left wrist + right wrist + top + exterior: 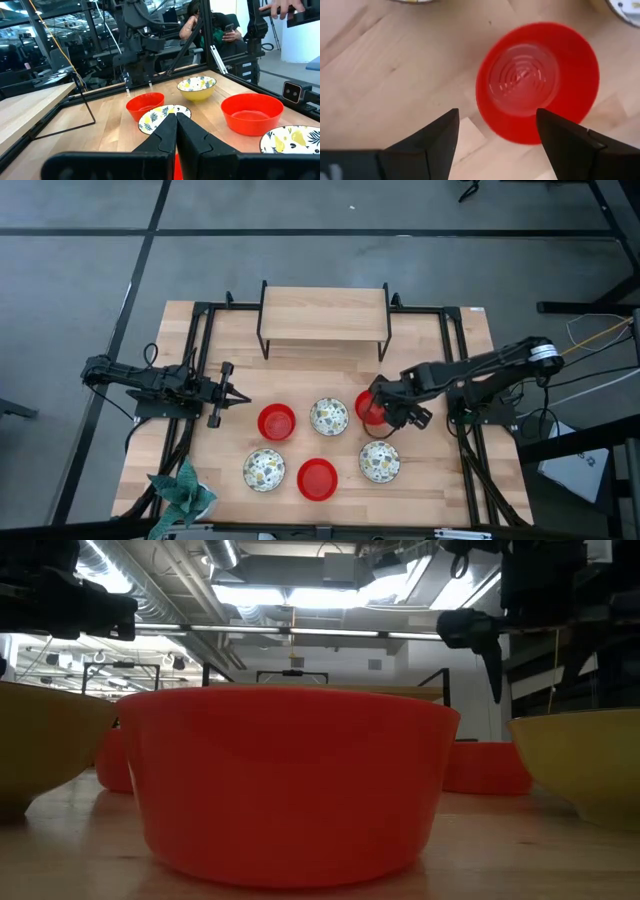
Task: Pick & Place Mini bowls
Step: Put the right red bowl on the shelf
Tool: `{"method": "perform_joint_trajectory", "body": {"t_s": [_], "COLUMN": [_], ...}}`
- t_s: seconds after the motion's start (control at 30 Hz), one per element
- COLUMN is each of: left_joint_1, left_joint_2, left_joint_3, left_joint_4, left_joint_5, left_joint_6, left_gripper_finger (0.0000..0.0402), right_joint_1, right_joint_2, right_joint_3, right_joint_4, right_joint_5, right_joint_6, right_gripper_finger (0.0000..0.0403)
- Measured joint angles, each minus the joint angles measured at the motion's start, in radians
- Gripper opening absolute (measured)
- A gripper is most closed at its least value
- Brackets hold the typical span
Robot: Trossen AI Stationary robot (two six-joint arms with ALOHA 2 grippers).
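Here the right pincer (pixel 495 132) hangs wide open and empty directly above a red mini bowl (pixel 537 82) resting on the table (pixel 330 310), so the reach-to-grasp step looks in hand. Next it likely must descend so one finger goes inside the rim, then close. The left pincer (pixel 243 395) waits shut at the table's left side.

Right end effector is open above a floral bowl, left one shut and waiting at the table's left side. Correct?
Not quite. The right end effector is open above a plain red bowl, not a floral one; the right wrist view shows it between the open fingers. The rest holds: the left end effector is shut and waits at the table's left side.
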Motion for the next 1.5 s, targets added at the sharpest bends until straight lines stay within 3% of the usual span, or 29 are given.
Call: {"method": "perform_joint_trajectory", "body": {"t_s": [0.43,1.07,1.5], "left_joint_1": [0.0,0.0,0.0], "left_joint_2": [0.0,0.0,0.0], "left_joint_3": [0.0,0.0,0.0], "left_joint_4": [0.0,0.0,0.0], "left_joint_5": [0.0,0.0,0.0], "left_joint_6": [0.0,0.0,0.0], "left_gripper_finger": [0.0004,0.0004,0.0004], "right_joint_1": [0.031,0.008,0.009], "right_joint_2": [0.066,0.123,0.125], "right_joint_3": [0.0,-0.005,-0.169], "right_joint_4": [0.052,0.114,0.215], "right_joint_5": [-0.061,-0.06,-0.038], "right_joint_6": [0.073,0.214,0.32], "right_gripper_finger": [0.0263,0.0263,0.0263]}}
